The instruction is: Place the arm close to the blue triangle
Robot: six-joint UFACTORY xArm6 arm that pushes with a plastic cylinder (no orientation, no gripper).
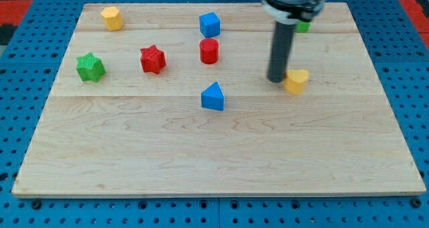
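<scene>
Blue perforated panels surround the pale wooden table (214, 154), which fills most of the view and carries all the blocks. On this table the blue triangle (213, 97) lies a little above the middle of the board, slightly to the view's left of centre, with bare wood around it. My tip (277, 79) rests on the table to the view's right of the blue triangle and a little higher in the view, apart from it, with open wood between the two. From the tip the dark rod rises straight and upright to a wider dark and white collar at the view's top, where the arm leaves the picture. There is no gripper on this arm, so nothing opens or closes and nothing is held; the rod ends only in the tip. Just to the view's right of the tip sits a yellow block (296, 80), so near that I cannot tell if they touch. Above the blue triangle stand a red cylinder (209, 51) and, higher, a blue cube (210, 24). More to the view's left are a red star (153, 59), a green star (90, 67) and a second yellow block (111, 17). A green block (303, 27) shows partly behind the arm.
</scene>
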